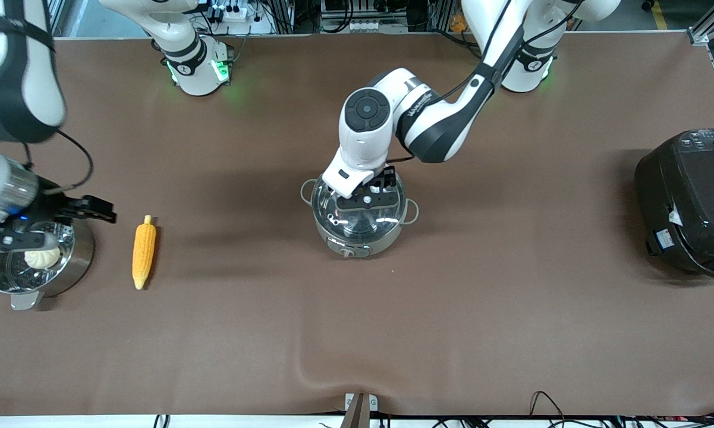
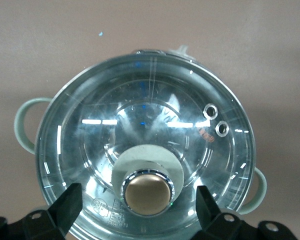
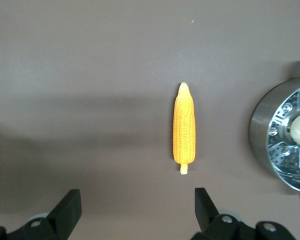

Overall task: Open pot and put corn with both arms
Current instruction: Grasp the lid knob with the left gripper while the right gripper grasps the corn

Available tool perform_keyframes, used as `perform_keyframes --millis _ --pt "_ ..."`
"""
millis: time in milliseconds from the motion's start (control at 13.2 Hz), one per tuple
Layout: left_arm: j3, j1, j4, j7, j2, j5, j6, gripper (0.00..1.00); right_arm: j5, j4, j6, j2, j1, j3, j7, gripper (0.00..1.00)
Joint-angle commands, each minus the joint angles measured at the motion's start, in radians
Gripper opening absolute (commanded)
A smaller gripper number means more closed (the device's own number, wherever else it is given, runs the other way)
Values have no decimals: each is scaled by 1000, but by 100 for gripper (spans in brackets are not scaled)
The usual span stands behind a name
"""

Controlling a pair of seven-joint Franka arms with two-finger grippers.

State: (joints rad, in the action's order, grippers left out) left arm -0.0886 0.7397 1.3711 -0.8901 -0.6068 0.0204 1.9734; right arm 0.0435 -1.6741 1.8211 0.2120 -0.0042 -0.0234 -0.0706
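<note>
The grey-silver pot [image 1: 339, 242] stands mid-table with its glass lid [image 1: 357, 223] on it. My left gripper [image 1: 365, 199] hangs open just over the lid. In the left wrist view its fingers [image 2: 69, 205] stand on either side of the lid's round metal knob [image 2: 147, 192] without touching it, and the left gripper [image 2: 138, 207] holds nothing. The yellow corn [image 1: 144, 252] lies on the table toward the right arm's end. My right gripper [image 1: 53, 223] is up in the air beside it, open and empty. The right wrist view shows the corn [image 3: 184, 130] ahead of the right gripper [image 3: 138, 212].
A steel steamer pot [image 1: 74, 261] with a white bun [image 1: 43, 257] in it stands beside the corn at the right arm's end. A large black rice cooker [image 1: 689, 202] sits at the left arm's end. The brown table cover bulges near the front edge [image 1: 333, 362].
</note>
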Motion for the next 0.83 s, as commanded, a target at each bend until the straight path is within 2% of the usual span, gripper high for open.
perform_keyframes --millis 0,227,378,757 --pt "10 10 -27 -23 -22 -26 2 92 -11 -155 143 -29 25 -3 -12 100" --pt "10 10 -26 -20 -25 -26 2 80 -57 -289 335 -14 20 -4 -11 100" --pt "10 10 -26 -21 -30 -26 2 75 -59 -335 462 55 -8 -4 -14 100" --pt "10 15 -24 -23 -31 -26 2 72 -80 -401 521 67 -10 -4 -40 100"
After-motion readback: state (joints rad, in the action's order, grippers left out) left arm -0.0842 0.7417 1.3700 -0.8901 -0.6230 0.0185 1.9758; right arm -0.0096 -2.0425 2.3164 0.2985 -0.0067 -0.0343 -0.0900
